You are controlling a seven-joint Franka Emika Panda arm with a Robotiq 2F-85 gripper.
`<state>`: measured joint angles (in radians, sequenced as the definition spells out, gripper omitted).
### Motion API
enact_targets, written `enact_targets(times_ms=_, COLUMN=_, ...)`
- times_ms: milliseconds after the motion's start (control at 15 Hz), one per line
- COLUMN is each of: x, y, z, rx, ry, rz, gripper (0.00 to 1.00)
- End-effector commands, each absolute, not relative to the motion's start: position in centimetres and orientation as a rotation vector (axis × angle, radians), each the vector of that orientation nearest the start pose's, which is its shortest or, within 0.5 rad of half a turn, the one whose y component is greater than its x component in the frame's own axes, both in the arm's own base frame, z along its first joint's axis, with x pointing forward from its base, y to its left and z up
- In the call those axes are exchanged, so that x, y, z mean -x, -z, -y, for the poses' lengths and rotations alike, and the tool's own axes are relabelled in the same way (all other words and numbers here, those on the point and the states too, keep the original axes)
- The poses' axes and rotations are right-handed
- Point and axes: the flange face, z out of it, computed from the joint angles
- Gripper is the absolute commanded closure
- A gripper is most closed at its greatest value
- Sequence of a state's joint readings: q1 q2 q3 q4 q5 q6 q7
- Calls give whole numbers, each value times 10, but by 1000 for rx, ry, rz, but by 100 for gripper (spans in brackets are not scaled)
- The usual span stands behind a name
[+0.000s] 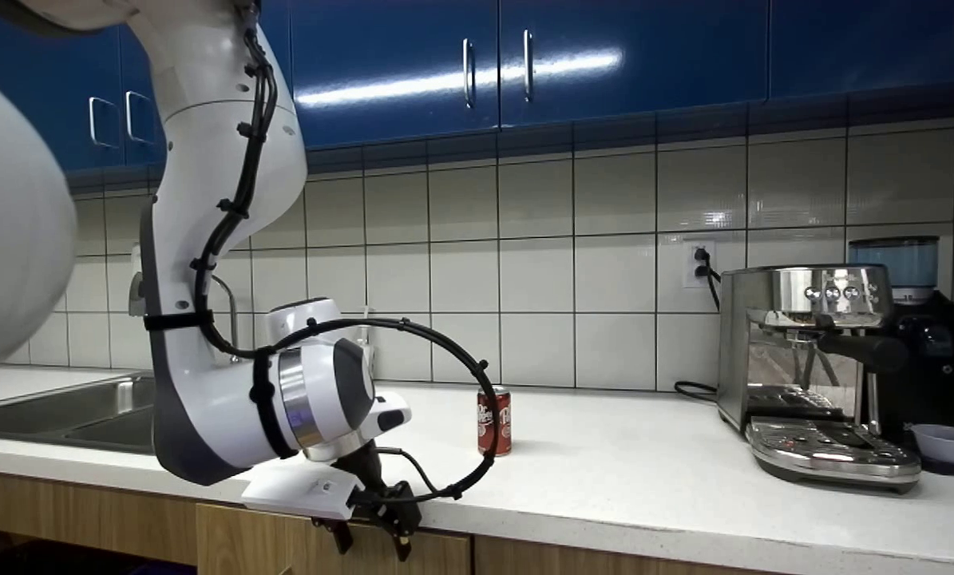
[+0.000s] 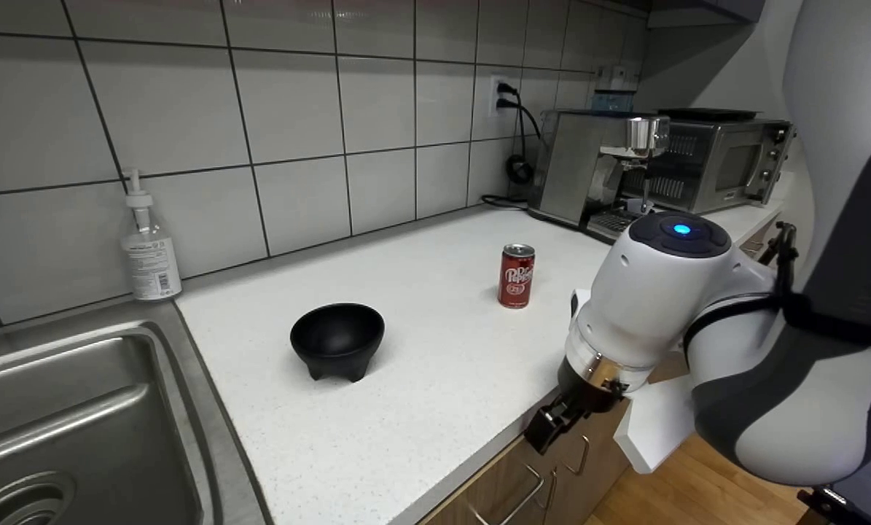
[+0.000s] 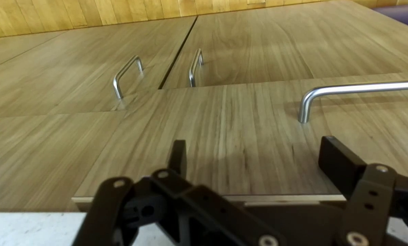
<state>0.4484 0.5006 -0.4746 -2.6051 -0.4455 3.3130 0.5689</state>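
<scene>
In the wrist view my gripper point(image 3: 253, 150) is open, its two black fingers point(image 3: 340, 164) wide apart with nothing between them. Behind the gap lies a wooden drawer front point(image 3: 231, 136), whose top edge seems to stand slightly out from the cabinet. A silver bar handle point(image 3: 361, 89) is on that front, beyond the right finger. In both exterior views the gripper hangs low at the counter's front edge, pointing down. A red Dr Pepper can point(image 2: 515, 277) stands upright on the white counter point(image 2: 420, 379). Farther left sits a black footed bowl point(image 2: 337, 339).
A steel sink point(image 2: 63, 408) lies at the counter's left end, with a pump bottle point(image 2: 149, 255) behind it. At the right end stand an espresso machine point(image 1: 804, 367), a grinder point(image 1: 924, 351) and a small bowl point(image 1: 949, 444). Two door handles point(image 3: 127, 77) project below the drawer.
</scene>
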Motion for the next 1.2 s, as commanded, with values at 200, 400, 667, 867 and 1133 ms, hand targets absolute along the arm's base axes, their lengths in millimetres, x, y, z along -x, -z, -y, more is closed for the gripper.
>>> enact_targets(times_ms=200, x=-463, y=-132, z=-4, rx=3223, ry=453, rz=-199, gripper=0)
enact_targets(times_ms=400, x=-464, y=-132, z=-4, rx=3221, ry=450, rz=-198, gripper=0)
enact_targets(times_ms=667, x=-459, y=-138, z=-4, rx=3217, ry=442, rz=-186, gripper=0)
enact_targets(times_ms=867, x=-448, y=-149, z=-3, rx=3214, ry=415, rz=-171, gripper=0)
enact_targets(times_ms=1133, x=-440, y=-174, z=0, rx=3199, ry=418, rz=-189, gripper=0)
